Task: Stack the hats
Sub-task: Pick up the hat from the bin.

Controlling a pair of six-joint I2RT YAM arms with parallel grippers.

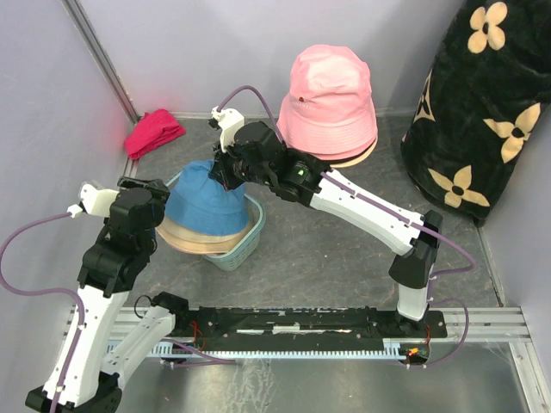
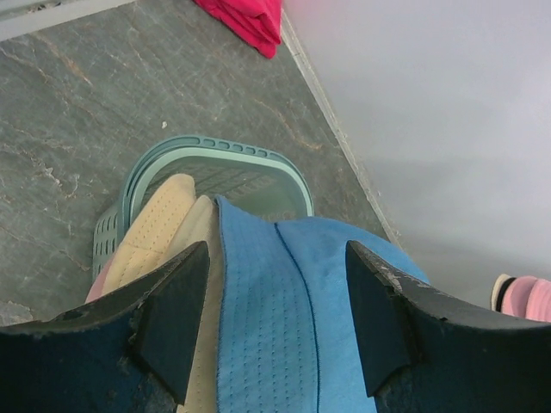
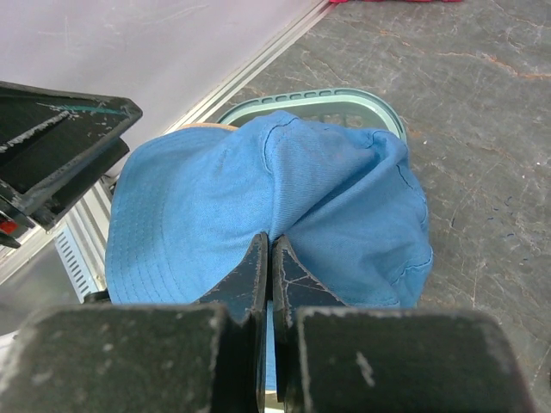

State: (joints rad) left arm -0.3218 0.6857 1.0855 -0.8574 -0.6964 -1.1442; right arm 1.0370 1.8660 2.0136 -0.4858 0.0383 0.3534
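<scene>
- Looking at the overhead view, we're seeing the blue hat (image 1: pixel 202 202) left of centre, sitting on top of a beige hat (image 1: pixel 194 243) whose brim is sticking out underneath.
- Both are resting in the teal basket (image 1: pixel 245 245); its rim is showing to the lower right of the stack.
- We're reading the right gripper (image 3: pixel 271 249) as pressed together, tips on the blue crown. Creases in the fabric are converging at the tips in the right wrist view, so it's looking like a pinch on a thin fold of the blue hat.
- We're seeing the left gripper (image 2: pixel 275 258) spread wide, with the stack's edge showing between its fingers: one finger over the beige hat, the other over the blue hat. We can't tell whether either finger is touching.
- The pink hat (image 1: pixel 327 99) is sitting upright at upper centre, well apart from the basket, with a beige brim (image 1: pixel 357 157) peeking out beneath it.
- We're also noting a red cloth (image 1: pixel 153 132) at upper left by the wall and a black flower-patterned fabric (image 1: pixel 482 112) filling the upper right.
- Everything is lying on the grey table (image 1: pixel 344 258).
</scene>
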